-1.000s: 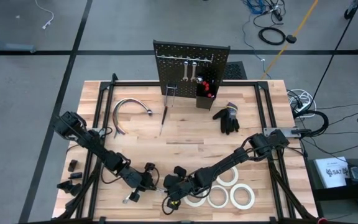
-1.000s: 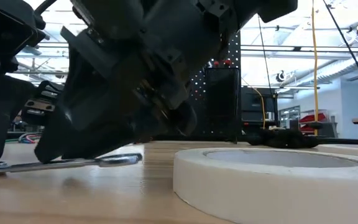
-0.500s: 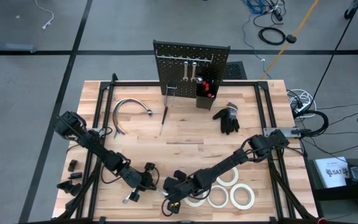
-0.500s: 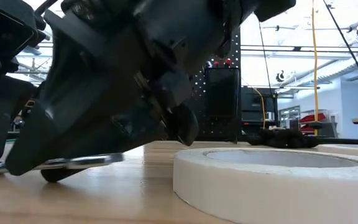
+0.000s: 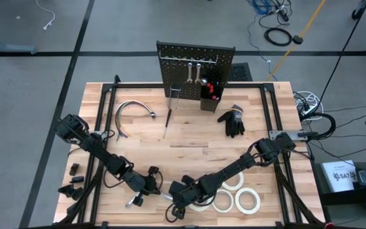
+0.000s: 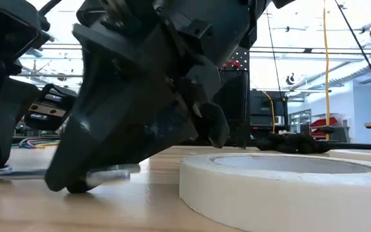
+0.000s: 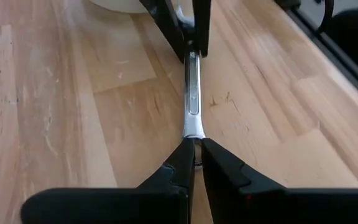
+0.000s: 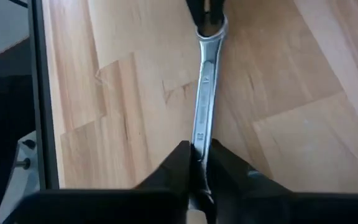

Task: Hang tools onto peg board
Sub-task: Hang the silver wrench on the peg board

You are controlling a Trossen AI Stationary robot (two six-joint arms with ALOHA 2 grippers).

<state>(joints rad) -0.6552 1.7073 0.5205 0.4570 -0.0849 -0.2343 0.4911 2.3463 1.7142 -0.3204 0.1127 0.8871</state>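
The table (image 5: pixel 189 137) is pale wood in joined blocks, matt, with grain and small scratches. The wrench (image 8: pixel 205 87) is smooth polished metal, glinting along its shaft. Both grippers' fingers (image 7: pixel 179 171) are matt black plastic. The tape rolls (image 5: pixel 246 201) near the right look like dull off-white paper. The far pegboard (image 5: pixel 196 63) is matt black, its hung wrenches (image 5: pixel 194 73) bright metal. The glove (image 5: pixel 232 120) looks like black cloth, and the curved bundle is coloured wires.

You're looking at a wooden table (image 5: pixel 189 137) on a grey floor (image 5: pixel 30 95) crossed by black tape lines (image 5: pixel 68 53). Beyond the table's far edge, cables (image 5: pixel 277 32) coil beside a yellow pole (image 5: pixel 307 27). Right of the table lies a white box (image 5: pixel 343 173). Across the table, bright ceiling beams (image 6: pixel 314 51) show
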